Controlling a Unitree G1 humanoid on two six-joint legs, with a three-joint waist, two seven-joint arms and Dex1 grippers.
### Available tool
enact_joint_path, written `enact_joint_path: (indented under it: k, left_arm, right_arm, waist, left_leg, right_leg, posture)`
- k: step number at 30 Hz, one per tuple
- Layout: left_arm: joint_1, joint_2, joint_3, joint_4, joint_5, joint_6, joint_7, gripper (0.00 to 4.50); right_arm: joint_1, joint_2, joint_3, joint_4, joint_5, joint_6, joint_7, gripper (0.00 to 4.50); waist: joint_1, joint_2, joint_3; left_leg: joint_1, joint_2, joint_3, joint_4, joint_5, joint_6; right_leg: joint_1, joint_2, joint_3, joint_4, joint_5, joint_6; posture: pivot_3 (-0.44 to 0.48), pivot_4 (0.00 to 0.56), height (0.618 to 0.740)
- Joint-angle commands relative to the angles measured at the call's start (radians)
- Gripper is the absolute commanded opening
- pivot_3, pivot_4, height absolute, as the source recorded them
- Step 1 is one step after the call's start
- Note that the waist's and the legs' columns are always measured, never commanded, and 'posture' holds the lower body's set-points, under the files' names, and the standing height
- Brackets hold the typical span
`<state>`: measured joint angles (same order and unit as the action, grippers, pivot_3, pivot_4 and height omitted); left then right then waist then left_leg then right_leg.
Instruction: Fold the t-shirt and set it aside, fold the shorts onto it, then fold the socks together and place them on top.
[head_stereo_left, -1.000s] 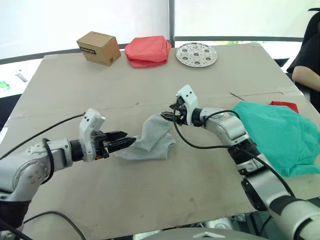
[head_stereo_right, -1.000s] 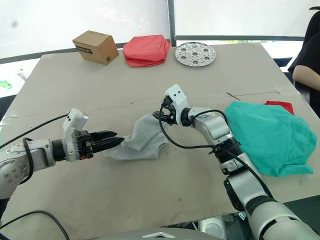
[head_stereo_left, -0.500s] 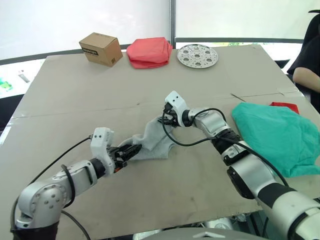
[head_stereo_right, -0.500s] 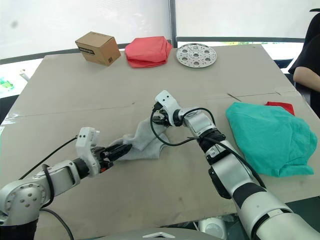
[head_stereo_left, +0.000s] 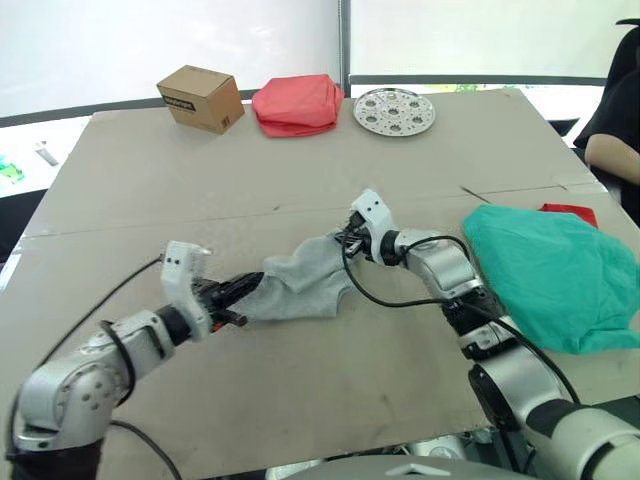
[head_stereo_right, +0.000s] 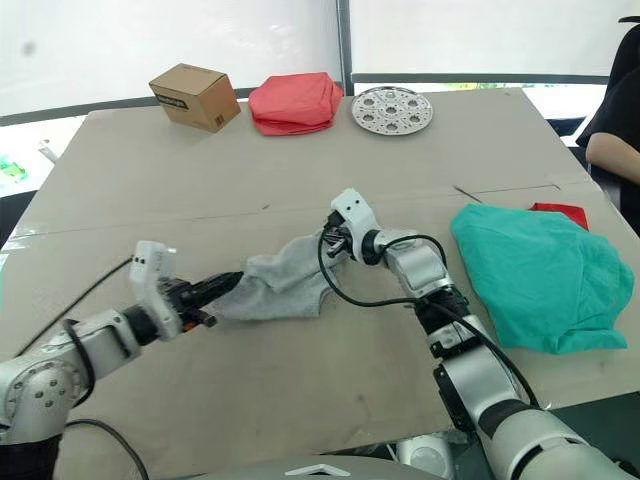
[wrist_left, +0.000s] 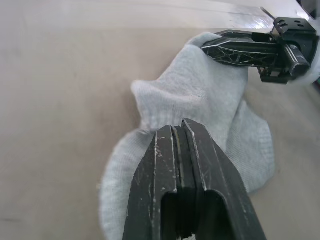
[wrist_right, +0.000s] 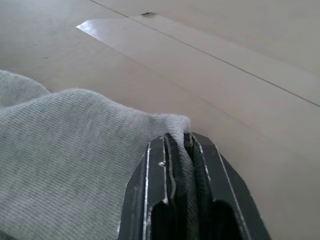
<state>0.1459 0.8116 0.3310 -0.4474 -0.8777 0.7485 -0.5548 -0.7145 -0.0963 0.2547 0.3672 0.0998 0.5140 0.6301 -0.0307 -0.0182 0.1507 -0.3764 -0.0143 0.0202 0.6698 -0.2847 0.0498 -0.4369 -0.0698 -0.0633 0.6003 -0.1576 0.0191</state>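
The light grey socks lie stretched across the middle of the table, held at the far-right end. My left gripper is shut just above their near-left end; its wrist view shows the knit beneath the closed fingertips. At the far-right end my right gripper is shut on the cuff. The teal-green shorts lie folded at the right edge. They cover the red t-shirt, of which a small corner shows behind them.
Along the far edge stand a cardboard box, a folded salmon-pink cloth and a round metal disc with holes. A person's arm rests at the far right corner. Cables trail from both wrists over the table.
Half a second ago the grippers were closer and the socks sagged. Since then the right gripper moved right, pulling the socks out longer, and the left drew back left.
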Motion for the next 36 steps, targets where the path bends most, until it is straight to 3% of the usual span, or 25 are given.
enact_joint_path:
  k: [1, 4, 8, 18, 27, 28, 30, 31, 32, 33, 36]
  left_arm:
    - [0.064, 0.108, -0.093, -0.019, 0.299, -0.376, -0.280, 1.66]
    - [0.036, 0.118, -0.162, 0.043, 0.421, -0.568, -0.380, 1.66]
    - [-0.023, 0.094, -0.243, 0.117, 0.510, -0.688, -0.448, 1.66]
    - [-0.270, 0.015, -0.393, 0.351, 0.656, -0.815, -0.516, 1.66]
    - [-0.346, -0.034, -0.456, 0.513, 0.728, -0.887, -0.545, 1.66]
    - [-0.350, -0.039, -0.459, 0.527, 0.729, -0.885, -0.546, 1.43]
    - [-0.358, -0.046, -0.460, 0.552, 0.729, -0.889, -0.552, 0.98]
    - [-0.360, -0.050, -0.458, 0.561, 0.722, -0.885, -0.556, 0.44]
    - [-0.362, -0.052, -0.456, 0.566, 0.717, -0.884, -0.560, 0.00]
    - [-0.363, -0.052, -0.452, 0.566, 0.706, -0.870, -0.566, 0.00]
    - [-0.353, -0.048, -0.430, 0.543, 0.655, -0.795, -0.580, 0.00]
  right_arm:
    - [0.049, -0.056, 0.032, -0.163, -0.013, -0.094, 0.067, 1.79]
    - [0.091, -0.112, 0.049, -0.245, -0.014, -0.125, 0.117, 1.79]
    - [0.119, -0.175, 0.068, -0.302, -0.028, -0.170, 0.165, 1.79]
    - [0.109, -0.337, 0.117, -0.321, -0.067, -0.271, 0.334, 1.79]
    - [0.045, -0.300, 0.188, -0.128, -0.165, -0.351, 0.351, 1.79]
    - [0.035, -0.290, 0.191, -0.100, -0.172, -0.353, 0.348, 1.89]
    - [0.020, -0.276, 0.194, -0.051, -0.181, -0.360, 0.349, 1.35]
    - [0.016, -0.273, 0.194, -0.032, -0.184, -0.365, 0.352, 1.09]
    - [0.014, -0.271, 0.194, -0.020, -0.186, -0.369, 0.356, 0.51]
    - [0.013, -0.273, 0.191, -0.012, -0.185, -0.367, 0.363, 0.18]
    - [0.009, -0.279, 0.170, -0.013, -0.160, -0.347, 0.394, 0.08]
  waist:
    - [-0.001, 0.001, 0.000]
    - [0.002, 0.003, 0.001]
    - [0.003, 0.003, 0.001]
    - [0.018, 0.002, 0.001]
    - [0.019, 0.002, 0.001]
    - [0.019, 0.002, 0.001]
    - [0.019, 0.001, 0.000]
    - [0.019, 0.001, 0.000]
    - [0.019, 0.001, 0.000]
    - [0.019, 0.001, 0.000]
    - [0.018, 0.001, 0.000]
  left_leg:
    - [0.000, 0.000, 0.000, 0.000, 0.000, 0.000]
    - [-0.001, 0.000, 0.002, -0.001, 0.000, 0.000]
    - [-0.002, 0.002, 0.001, -0.001, 0.000, 0.000]
    - [-0.003, 0.002, 0.001, -0.001, -0.002, 0.005]
    - [-0.003, 0.002, 0.001, 0.000, -0.003, 0.005]
    - [-0.003, 0.002, 0.001, 0.000, -0.003, 0.005]
    - [-0.002, 0.002, 0.001, 0.001, -0.003, 0.006]
    - [-0.002, 0.002, 0.001, 0.001, -0.003, 0.006]
    - [-0.001, 0.002, 0.001, 0.001, -0.003, 0.006]
    - [-0.001, 0.002, 0.000, 0.001, -0.003, 0.006]
    - [0.000, 0.002, 0.000, 0.001, -0.003, 0.006]
  right_leg:
    - [-0.001, 0.000, 0.000, 0.000, 0.000, 0.000]
    - [-0.001, 0.000, 0.000, -0.002, 0.000, 0.000]
    - [-0.001, 0.001, -0.001, -0.005, 0.000, 0.001]
    - [-0.001, 0.002, -0.002, -0.006, 0.001, 0.003]
    - [-0.001, 0.002, -0.002, -0.005, 0.002, 0.004]
    - [0.000, 0.002, -0.002, -0.005, 0.002, 0.004]
    - [0.000, 0.002, -0.002, -0.005, 0.002, 0.004]
    - [0.001, 0.002, -0.002, -0.005, 0.002, 0.004]
    - [0.001, 0.002, -0.002, -0.005, 0.002, 0.004]
    - [0.002, 0.002, -0.002, -0.005, 0.002, 0.004]
    - [0.003, 0.001, -0.002, -0.005, 0.002, 0.004]
  posture:
    - [0.000, 0.150, 0.740]
    - [0.000, 0.150, 0.740]
    - [0.000, 0.150, 0.740]
    - [0.000, 0.150, 0.740]
    - [0.000, 0.150, 0.740]
    - [0.000, 0.150, 0.740]
    - [0.000, 0.150, 0.740]
    - [0.000, 0.150, 0.740]
    - [0.000, 0.150, 0.740]
    - [0.000, 0.150, 0.740]
    - [0.000, 0.150, 0.740]
